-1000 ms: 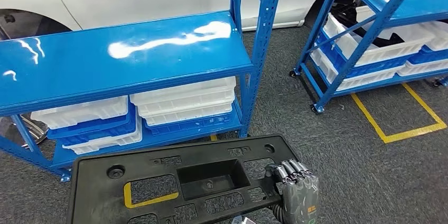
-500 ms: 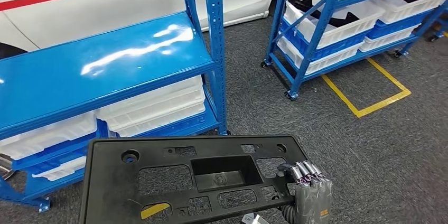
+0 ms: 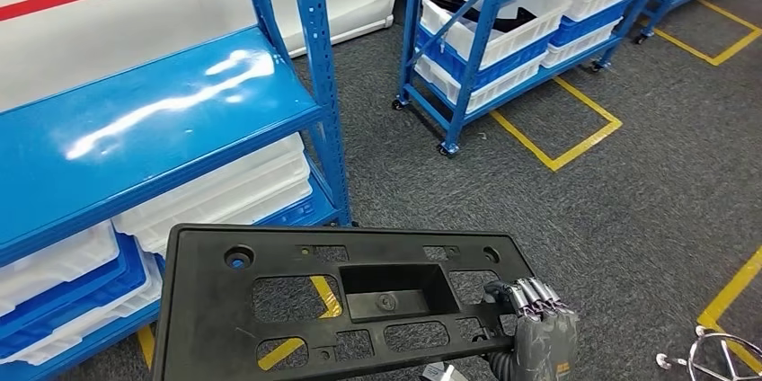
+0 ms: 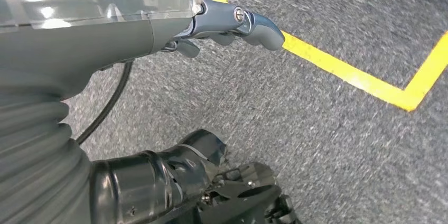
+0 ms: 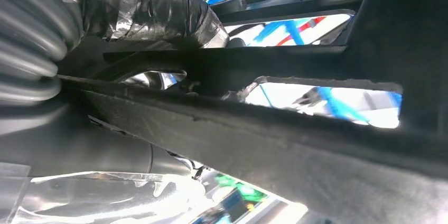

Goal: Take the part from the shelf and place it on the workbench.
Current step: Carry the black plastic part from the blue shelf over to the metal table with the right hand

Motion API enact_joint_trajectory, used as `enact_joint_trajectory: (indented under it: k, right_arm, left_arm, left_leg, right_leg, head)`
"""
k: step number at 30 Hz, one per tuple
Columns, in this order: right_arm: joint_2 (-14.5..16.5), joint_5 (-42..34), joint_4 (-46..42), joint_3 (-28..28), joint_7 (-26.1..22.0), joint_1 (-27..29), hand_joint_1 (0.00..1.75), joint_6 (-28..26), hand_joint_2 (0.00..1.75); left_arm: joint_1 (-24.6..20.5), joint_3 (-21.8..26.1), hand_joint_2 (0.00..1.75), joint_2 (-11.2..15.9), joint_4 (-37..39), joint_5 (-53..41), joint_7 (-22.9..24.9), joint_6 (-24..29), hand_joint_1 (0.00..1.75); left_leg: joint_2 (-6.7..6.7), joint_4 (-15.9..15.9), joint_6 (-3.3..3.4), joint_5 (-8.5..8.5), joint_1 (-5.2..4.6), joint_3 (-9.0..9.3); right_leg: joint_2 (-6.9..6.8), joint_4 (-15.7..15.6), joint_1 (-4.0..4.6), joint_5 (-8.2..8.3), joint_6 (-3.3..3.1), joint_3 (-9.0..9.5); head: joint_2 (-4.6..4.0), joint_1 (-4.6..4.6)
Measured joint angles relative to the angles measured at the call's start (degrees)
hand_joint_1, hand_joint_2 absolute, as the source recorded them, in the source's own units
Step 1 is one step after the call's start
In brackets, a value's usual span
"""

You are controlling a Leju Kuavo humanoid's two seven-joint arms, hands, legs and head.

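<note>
The part (image 3: 287, 255) is a flat black plastic panel with cut-outs and a square recess. It lies level low in the head view, out in front of the blue shelf (image 3: 162, 120). My right hand (image 3: 539, 332) grips its near right corner, fingers hooked over the edge through a cut-out. The right wrist view looks along the panel's dark edge (image 5: 296, 139), close to the hand's taped cover (image 5: 158, 7). My left hand (image 4: 227, 20) hangs over grey carpet in the left wrist view, holding nothing, its thumb and fingers loosely apart.
White and blue bins (image 3: 225, 188) fill the shelf's lower tier. A second blue rack (image 3: 485, 31) with bins stands at the back right. Yellow floor lines (image 3: 575, 143) cross the grey carpet. A white car (image 3: 135, 4) is behind the shelf. A chrome wheeled base (image 3: 719, 354) sits at the bottom right.
The camera has swung to the right, so the shelf and racks slide left across the picture. The panel stays in my right hand's grip.
</note>
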Motion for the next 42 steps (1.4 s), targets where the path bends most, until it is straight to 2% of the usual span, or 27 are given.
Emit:
enact_joint_trajectory:
  k: [1, 2, 4, 6, 8, 10, 12, 14, 15, 16, 17, 19, 21, 24, 26, 27, 29, 30, 31, 32, 33, 35, 36, 37, 39, 40, 42]
  right_arm:
    - [0.03, -0.11, 0.00, -0.24, -0.19, 0.08, 1.75, 0.01, 1.75]
    - [0.06, -0.19, -0.01, -0.46, -0.38, 0.15, 1.75, 0.01, 1.75]
    - [0.13, -0.22, -0.08, -0.77, -0.64, 0.20, 1.75, 0.01, 1.75]
    - [0.29, -0.23, -0.22, -0.99, -0.74, 0.27, 1.75, 0.01, 1.75]
    - [0.50, -0.26, -0.32, -1.21, -0.76, 0.38, 1.75, 0.01, 1.75]
    - [0.69, -0.27, -0.46, -1.46, -0.78, 0.45, 1.75, 0.01, 1.75]
    - [0.99, -0.27, -0.61, -1.71, -0.79, 0.46, 1.75, 0.01, 1.75]
    - [1.31, -0.27, -0.63, -1.91, -0.79, 0.44, 1.75, 0.01, 1.75]
    - [1.40, -0.26, -0.63, -2.00, -0.81, 0.45, 1.75, 0.01, 1.75]
    - [1.46, -0.26, -0.63, -2.10, -0.87, 0.46, 1.75, 0.01, 1.75]
    - [1.50, -0.26, -0.63, -2.21, -0.96, 0.47, 1.75, 0.01, 1.75]
    - [1.57, -0.27, -0.64, -2.43, -1.17, 0.48, 1.75, 0.01, 1.75]
    - [1.65, -0.34, -0.66, -2.59, -1.28, 0.49, 1.75, 0.01, 1.75]
    - [1.69, -0.76, -0.69, -2.67, -1.24, 0.58, 1.75, 0.01, 1.75]
    - [1.69, -0.96, -0.80, -2.73, -1.21, 0.71, 1.75, 0.00, 1.75]
    - [1.69, -0.99, -0.87, -2.74, -1.20, 0.75, 1.75, 0.00, 1.75]
    - [1.69, -1.02, -0.96, -2.75, -1.20, 0.82, 1.75, 0.01, 1.75]
    - [1.69, -1.02, -0.96, -2.77, -1.20, 0.86, 1.75, 0.01, 1.75]
    - [1.69, -1.03, -0.96, -2.79, -1.19, 0.92, 1.75, 0.01, 1.75]
    - [1.69, -1.04, -0.96, -2.81, -1.19, 0.95, 1.75, 0.01, 1.75]
    - [1.69, -1.05, -0.97, -2.83, -1.19, 0.97, 1.75, 0.01, 1.75]
    - [1.69, -1.08, -1.00, -2.85, -1.20, 0.92, 1.75, 0.01, 1.75]
    - [1.69, -1.11, -1.06, -2.87, -1.20, 0.90, 1.75, 0.01, 1.75]
    - [1.69, -1.17, -1.15, -2.92, -1.23, 0.89, 1.75, 0.01, 1.75]
    - [1.70, -1.45, -1.47, -3.17, -1.47, 1.06, 1.75, 0.00, 1.75]
    - [1.76, -1.67, -1.72, -3.37, -1.74, 1.25, 1.75, -0.01, 1.75]
    - [2.06, -2.18, -2.35, -3.80, -2.48, 1.57, 1.75, -0.02, 1.75]
  left_arm:
    - [0.00, 0.01, 1.75, 0.01, 0.00, 0.00, 0.01, 0.00, 0.00]
    - [-0.03, 0.01, 1.75, 0.01, 0.00, 0.00, 0.01, 0.00, 0.00]
    - [-0.12, 0.01, 1.75, 0.01, 0.00, -0.01, 0.00, 0.00, 0.00]
    - [-0.21, 0.01, 1.75, 0.01, 0.00, -0.01, 0.00, 0.02, 0.00]
    - [-0.33, 0.01, 1.75, 0.01, 0.00, -0.01, -0.01, 0.04, 0.00]
    - [-0.41, 0.01, 1.75, 0.01, 0.00, -0.01, -0.02, 0.06, 0.00]
    - [-0.38, 0.03, 1.75, 0.01, 0.00, -0.02, -0.02, 0.06, 0.00]
    - [-0.26, 0.11, 1.75, 0.01, 0.00, -0.01, -0.02, 0.05, 0.00]
    - [-0.18, 0.16, 1.75, 0.01, 0.00, -0.01, -0.02, 0.05, 0.00]
    - [-0.10, 0.20, 1.75, 0.01, 0.00, 0.00, -0.02, 0.05, 0.00]
    - [-0.05, 0.23, 1.75, 0.01, 0.00, 0.02, -0.02, 0.06, 0.00]
    - [-0.03, 0.26, 1.75, 0.01, 0.00, 0.03, -0.02, 0.07, 0.00]
    - [-0.14, 0.27, 1.75, 0.00, 0.00, 0.03, -0.04, 0.09, 0.00]
    - [-0.22, 0.28, 1.75, -0.02, 0.00, 0.02, -0.06, 0.10, 0.00]
    - [-0.23, 0.31, 1.75, -0.03, 0.00, 0.02, -0.06, 0.13, 0.00]
    - [-0.25, 0.32, 1.75, -0.04, 0.00, 0.02, -0.06, 0.15, 0.00]
    - [-0.23, 0.33, 1.75, -0.04, 0.00, 0.01, -0.07, 0.16, 0.00]
    - [-0.19, 0.34, 1.75, -0.04, 0.00, 0.01, -0.07, 0.16, 0.00]
    - [-0.16, 0.34, 1.75, -0.04, 0.00, 0.01, -0.07, 0.16, 0.00]
    - [-0.16, 0.35, 1.75, -0.04, 0.00, 0.00, -0.07, 0.16, 0.00]
    - [-0.19, 0.36, 1.75, -0.04, 0.00, -0.01, -0.07, 0.16, 0.00]
    - [-0.22, 0.36, 1.75, -0.08, 0.00, -0.02, -0.07, 0.16, 0.00]
    - [-0.21, 0.36, 1.75, -0.09, 0.00, -0.02, -0.07, 0.16, 0.00]
    - [-0.19, 0.37, 1.75, -0.10, 0.00, -0.02, -0.06, 0.16, 0.00]
    - [-0.21, 0.38, 1.75, -0.10, 0.00, -0.03, -0.05, 0.16, 0.00]
    - [-0.26, 0.38, 1.75, -0.10, 0.00, -0.04, -0.04, 0.16, 0.00]
    - [-0.34, 0.38, 1.75, -0.10, 0.00, -0.05, -0.03, 0.17, 0.00]
  left_leg:
    - [0.61, 0.05, -0.07, -0.06, -0.02, -0.02]
    - [1.07, 0.12, -0.20, -0.15, -0.01, 0.02]
    - [1.71, 0.40, -0.67, -0.47, -0.11, 0.13]
    - [2.08, 0.65, -1.23, -0.73, -0.33, 0.17]
    - [2.42, 0.67, -1.72, -0.82, -0.40, 0.26]
    - [1.61, 1.54, -2.31, -1.67, -0.16, 0.07]
    - [-0.23, 5.91, -2.82, -4.54, 0.10, -1.89]
    - [-1.20, 13.25, -3.05, -7.97, 0.16, -5.46]
    - [-1.32, 15.92, -3.10, -8.62, 0.19, -6.82]
    - [-1.38, 16.66, -3.12, -8.10, 0.24, -7.33]
    - [-1.40, 15.20, -3.11, -6.51, 0.32, -6.81]
    - [-1.68, 7.99, -3.08, -2.33, 0.52, -3.75]
    - [-2.15, 2.80, -2.79, -0.55, 0.53, -1.58]
    - [-1.96, 1.81, -1.83, -0.44, 0.28, -1.42]
    - [-1.30, 1.22, -0.97, 0.00, 0.35, -1.30]
    - [-0.89, 0.97, -0.63, 0.17, 0.39, -1.25]
    - [-0.02, 0.91, -0.30, 0.20, 0.23, -1.26]
    - [0.48, 0.94, -0.23, 0.14, 0.11, -1.27]
    - [0.99, 0.99, -0.19, 0.06, 0.02, -1.25]
    - [1.49, 1.05, -0.18, -0.04, -0.05, -1.20]
    - [1.98, 1.14, -0.21, -0.18, -0.10, -1.10]
    - [2.82, 1.36, -0.53, -0.58, -0.33, -0.84]
    - [3.30, 1.46, -0.76, -0.77, -0.46, -0.75]
    - [3.74, 1.53, -1.00, -0.93, -0.59, -0.69]
    - [4.94, 1.53, -1.50, -1.13, -0.64, -0.47]
    - [4.77, 1.69, -1.83, -1.46, -0.55, -0.38]
    - [2.18, 4.66, -2.50, -3.74, -0.25, -1.41]
  right_leg:
    - [-0.22, -0.67, -0.15, 0.84, 0.11, 0.55]
    - [-0.53, -3.45, -0.27, 2.47, 0.16, 2.21]
    - [-1.81, -11.21, -0.20, 5.33, 0.01, 6.65]
    - [-2.63, -15.10, 0.14, 5.94, -0.47, 8.72]
    - [-2.31, -15.37, 0.31, 5.83, -1.00, 8.70]
    - [-1.83, -15.67, 0.10, 6.00, -1.55, 8.79]
    - [-1.38, -15.91, -0.07, 6.16, -2.16, 8.86]
    - [-0.90, -15.89, 0.05, 6.16, -2.54, 8.80]
    - [-0.61, -15.85, 0.10, 6.14, -2.61, 8.81]
    - [-0.27, -15.78, 0.13, 6.12, -2.63, 8.84]
    - [0.05, -15.69, 0.13, 6.07, -2.61, 8.90]
    - [0.61, -15.35, 0.17, 5.86, -2.37, 8.92]
    - [1.12, -14.94, 0.27, 5.71, -1.82, 8.63]
    - [1.67, -14.99, 0.25, 5.96, -0.91, 8.28]
    - [1.44, -13.34, 0.17, 4.67, -0.49, 7.55]
    - [1.08, -10.80, 0.14, 3.08, -0.31, 6.42]
    - [0.30, -3.49, 0.05, -0.60, -0.04, 3.05]
    - [0.12, -0.58, 0.01, -1.52, 0.02, 1.66]
    - [-0.01, 0.42, -0.01, -1.32, 0.01, 1.18]
    - [-0.22, -0.58, -0.02, -0.15, -0.07, 1.68]
    - [-0.79, -3.77, 0.02, 1.85, -0.24, 3.31]
    - [-3.41, -11.26, 0.53, 4.74, -0.78, 7.06]
    - [-4.46, -13.74, 0.80, 5.36, -1.08, 8.22]
    - [-4.99, -14.73, 1.07, 5.31, -1.33, 8.58]
    - [-3.84, -15.01, 1.17, 5.41, -1.87, 8.44]
    - [-3.17, -15.18, 1.09, 5.55, -2.18, 8.47]
    - [-1.87, -15.55, 0.78, 5.88, -2.81, 8.57]
  head:
    - [0.00, 0.01]
    - [0.00, 0.01]
    - [0.00, 0.01]
    - [0.00, -0.01]
    - [0.00, -0.03]
    - [0.00, -0.03]
    - [0.00, -0.07]
    - [0.00, -0.10]
    - [0.00, -0.10]
    - [0.00, -0.10]
    - [0.00, -0.10]
    - [0.00, -0.10]
    - [0.00, -0.08]
    - [0.00, -0.04]
    - [0.00, -0.03]
    - [0.00, -0.02]
    - [0.00, -0.01]
    - [0.00, -0.01]
    - [0.00, -0.02]
    - [0.00, -0.01]
    - [0.00, -0.02]
    - [0.00, -0.01]
    - [0.00, -0.04]
    - [0.00, -0.05]
    - [0.00, -0.10]
    - [0.00, -0.09]
    - [0.00, -0.12]
